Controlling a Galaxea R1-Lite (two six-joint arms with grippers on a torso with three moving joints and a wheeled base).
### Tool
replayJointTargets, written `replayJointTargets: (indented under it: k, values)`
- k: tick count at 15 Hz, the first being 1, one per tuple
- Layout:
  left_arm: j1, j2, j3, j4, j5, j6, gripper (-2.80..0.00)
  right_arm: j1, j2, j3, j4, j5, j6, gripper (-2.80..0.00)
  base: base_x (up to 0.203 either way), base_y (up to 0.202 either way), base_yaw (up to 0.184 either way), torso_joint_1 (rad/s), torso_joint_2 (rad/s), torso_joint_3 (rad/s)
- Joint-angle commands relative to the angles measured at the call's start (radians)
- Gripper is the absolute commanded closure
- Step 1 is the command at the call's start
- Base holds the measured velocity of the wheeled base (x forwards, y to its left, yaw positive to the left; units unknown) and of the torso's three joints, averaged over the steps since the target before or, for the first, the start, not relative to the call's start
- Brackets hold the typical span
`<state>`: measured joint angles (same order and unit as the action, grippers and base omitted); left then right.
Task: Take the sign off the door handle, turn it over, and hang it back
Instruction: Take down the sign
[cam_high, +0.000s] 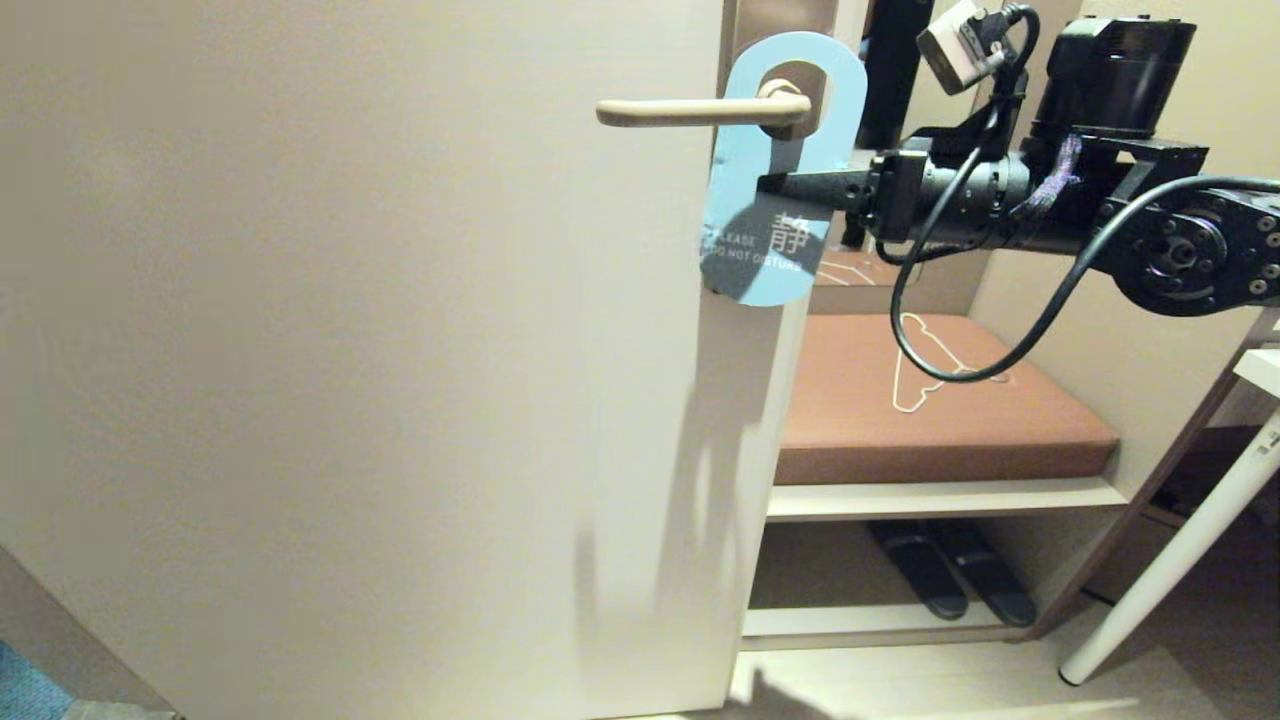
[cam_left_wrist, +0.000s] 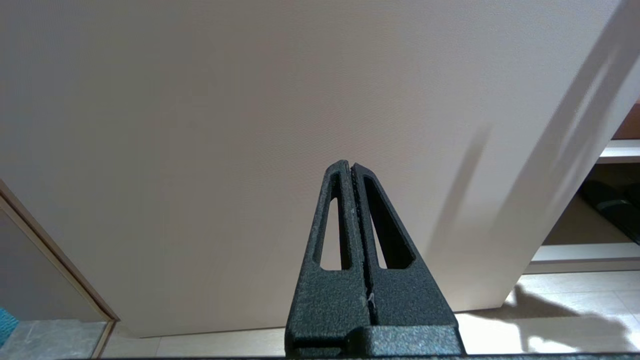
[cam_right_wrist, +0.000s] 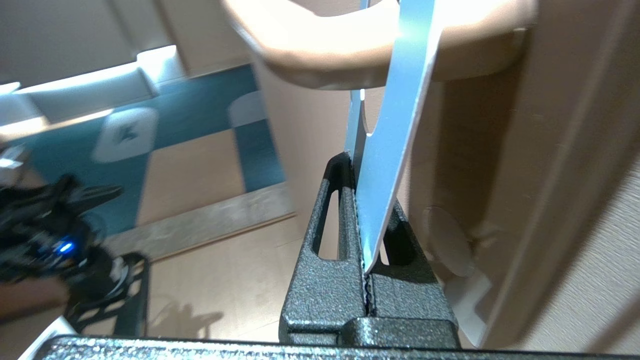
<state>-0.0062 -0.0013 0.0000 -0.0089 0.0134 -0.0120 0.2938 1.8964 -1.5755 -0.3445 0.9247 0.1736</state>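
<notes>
up by the door handle (cam_high: 705, 111) in the head view the sign (cam_high: 775, 170) hangs blue face out, pinched by the right gripper (cam_high: 775, 185), the left wrist view shows the left gripper (cam_left_wrist: 351, 172) clenched on nothing, and the right wrist view shows the card gripped, so lifting off, flipping and rehanging look left.

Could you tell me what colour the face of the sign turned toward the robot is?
Light blue with white lettering; the sign shows best in the head view.
</notes>
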Motion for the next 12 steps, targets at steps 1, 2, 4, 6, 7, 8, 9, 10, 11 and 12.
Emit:
replayJointTargets:
  k: [1, 2, 4, 6, 7, 8, 9, 10, 11, 12]
  values:
    - [0.000, 0.001, 0.000, 0.000, 0.000, -0.001, 0.00, 0.006, -0.016, 0.016, -0.001, -0.018, 0.001, 0.00, 0.000, 0.000, 0.000, 0.000, 0.00, 0.000]
    - [0.000, 0.001, 0.000, 0.000, 0.000, -0.002, 0.00, 0.012, -0.022, 0.022, -0.001, -0.041, 0.001, 0.00, 0.000, 0.000, 0.000, 0.000, 0.00, 0.000]
    - [0.000, 0.001, 0.000, 0.000, 0.000, -0.002, 0.00, 0.030, -0.029, 0.035, -0.001, -0.104, 0.001, 0.00, 0.000, 0.000, 0.000, 0.000, 0.00, 0.000]
    - [0.000, 0.001, 0.000, 0.000, 0.000, -0.002, 0.00, 0.053, -0.036, 0.045, -0.001, -0.154, 0.000, 0.00, 0.000, 0.000, 0.000, 0.000, 0.00, 0.000]
    - [0.000, 0.001, 0.000, 0.000, 0.000, -0.001, 0.00, 0.062, -0.037, 0.046, -0.001, -0.173, -0.002, 0.00, 0.000, 0.000, 0.000, 0.000, 0.00, 0.000]
    - [0.000, 0.001, 0.000, 0.000, 0.000, 0.000, 0.00, 0.071, -0.037, 0.046, 0.000, -0.204, -0.013, 0.00, 0.000, 0.000, 0.000, 0.000, 0.00, 0.000]
    - [0.000, 0.001, 0.000, 0.000, 0.000, -0.001, 0.00, 0.084, -0.037, 0.047, 0.002, -0.236, -0.029, 0.00, 0.000, 0.000, 0.000, 0.000, 0.00, 0.000]
    - [0.000, 0.001, 0.000, 0.000, 0.000, -0.001, 0.00, 0.093, -0.043, 0.053, 0.005, -0.257, -0.043, 0.00, 0.000, 0.000, 0.000, 0.000, 0.00, 0.000]
    - [0.000, 0.001, 0.000, 0.000, 0.000, 0.000, 0.00, 0.101, -0.045, 0.059, 0.005, -0.262, -0.049, 0.00, 0.000, 0.000, 0.000, 0.000, 0.00, 0.000]
    - [0.000, 0.001, 0.000, 0.000, 0.000, -0.001, 0.00, 0.107, -0.049, 0.064, 0.005, -0.279, -0.051, 0.00, 0.000, 0.000, 0.000, 0.000, 0.00, 0.000]
